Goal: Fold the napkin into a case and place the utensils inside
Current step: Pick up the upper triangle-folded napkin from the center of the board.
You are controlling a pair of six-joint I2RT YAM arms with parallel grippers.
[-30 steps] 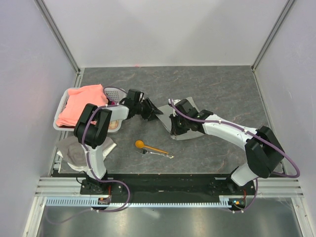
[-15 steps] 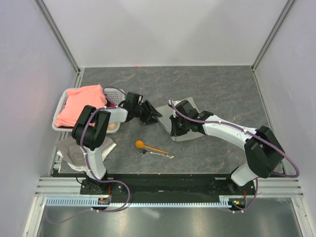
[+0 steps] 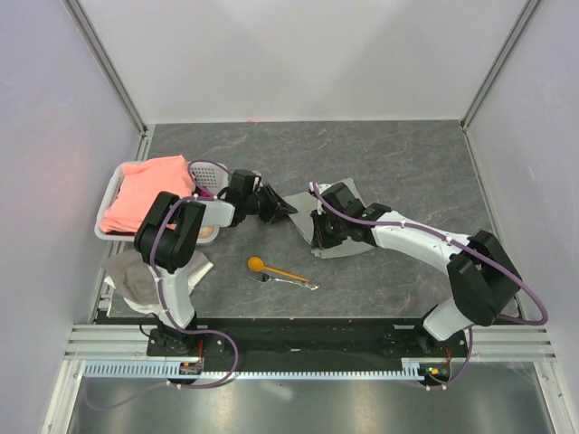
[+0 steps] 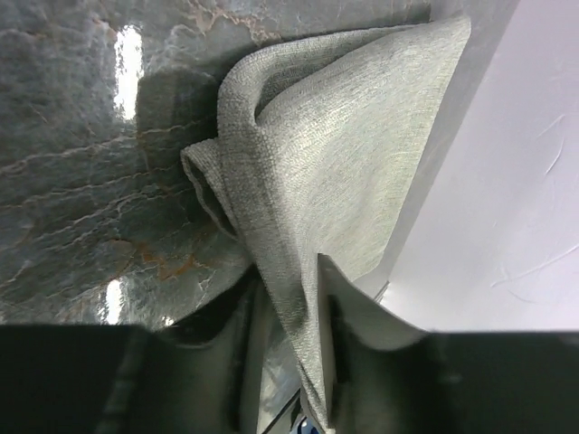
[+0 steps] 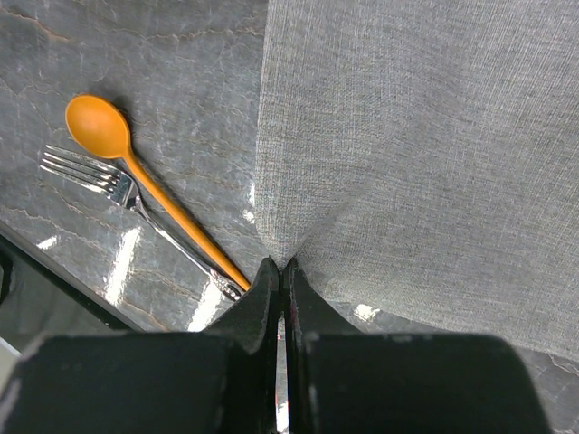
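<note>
While the right gripper (image 5: 279, 271) pinches the napkin (image 5: 407, 136) shut, the left gripper (image 4: 285, 285) has cloth between its fingers. I cannot tell if it squeezes.

Marbled table (image 3: 407, 163) (napkin (image 5: 407, 136), spoon (image 5: 98, 127), fork (image 5: 118, 188), basket (image 3: 210, 168))

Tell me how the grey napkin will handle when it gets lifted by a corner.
Probably floppy: the napkin bunches into soft folds where it runs between the fingers of the left gripper. Likely light, since the shut right gripper puckers it from one pinched corner. Its woven surface probably will not slip easily.
</note>
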